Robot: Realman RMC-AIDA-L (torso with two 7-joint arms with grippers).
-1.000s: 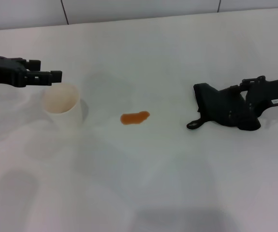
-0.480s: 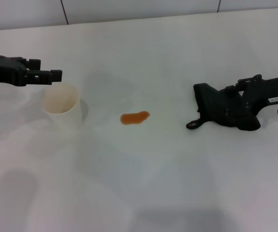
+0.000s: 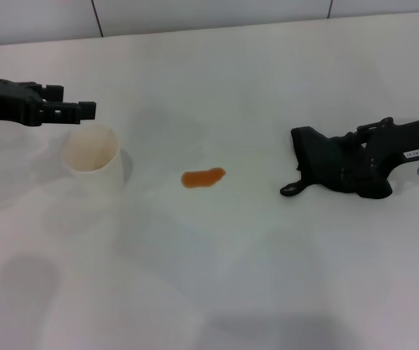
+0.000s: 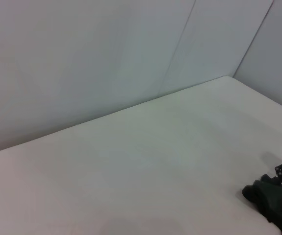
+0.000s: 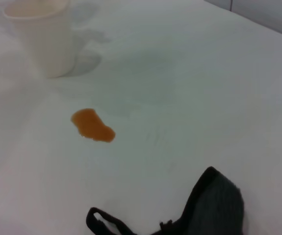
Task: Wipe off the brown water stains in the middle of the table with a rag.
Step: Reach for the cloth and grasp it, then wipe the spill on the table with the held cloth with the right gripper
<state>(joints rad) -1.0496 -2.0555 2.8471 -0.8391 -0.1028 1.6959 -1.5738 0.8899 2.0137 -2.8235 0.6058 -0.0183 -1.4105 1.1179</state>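
Note:
The brown water stain (image 3: 203, 177) is a small orange-brown oblong blot in the middle of the white table (image 3: 253, 87); the right wrist view shows it too (image 5: 92, 126). The black rag (image 3: 320, 158) lies bunched on the table to the stain's right, its loop tag (image 3: 291, 189) pointing toward the stain. It also shows in the right wrist view (image 5: 217, 205). My right gripper (image 3: 361, 172) is down at the rag's right end, black against black. My left gripper (image 3: 74, 111) hovers at the far left, just above a cup.
A white translucent plastic cup (image 3: 92, 157) stands upright left of the stain, also in the right wrist view (image 5: 45, 36). A tiled wall (image 3: 209, 11) runs along the table's far edge. The left wrist view shows bare tabletop (image 4: 131, 161) and the rag's end (image 4: 275, 200).
My left gripper has barely moved above the cup. My right arm has shifted slightly at the rag. The rag and the stain have stayed put.

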